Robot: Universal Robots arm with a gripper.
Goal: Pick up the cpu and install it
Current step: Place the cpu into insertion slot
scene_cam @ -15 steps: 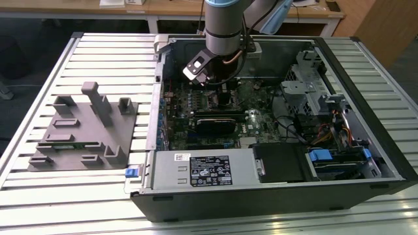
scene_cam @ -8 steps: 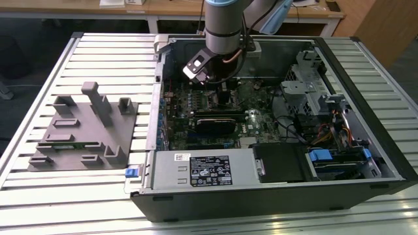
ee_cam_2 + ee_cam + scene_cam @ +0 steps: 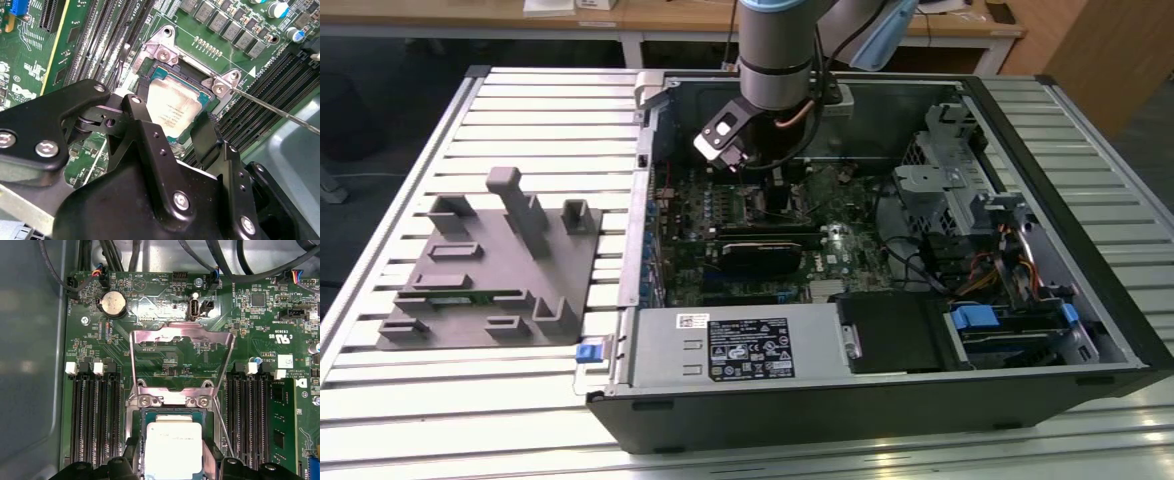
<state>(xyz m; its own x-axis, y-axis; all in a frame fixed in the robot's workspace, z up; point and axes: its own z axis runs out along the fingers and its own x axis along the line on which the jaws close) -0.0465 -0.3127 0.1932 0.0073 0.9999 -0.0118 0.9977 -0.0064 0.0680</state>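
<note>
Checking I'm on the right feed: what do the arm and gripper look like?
The arm is a silver-grey tube with a light blue joint cap and a coppery cable at the wrist. The gripper is matte black, of angular links with silver screw heads.

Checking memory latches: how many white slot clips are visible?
4 white clips: two on the slots by the case wall, two on the slots across the cpu; others may be hidden.
</note>
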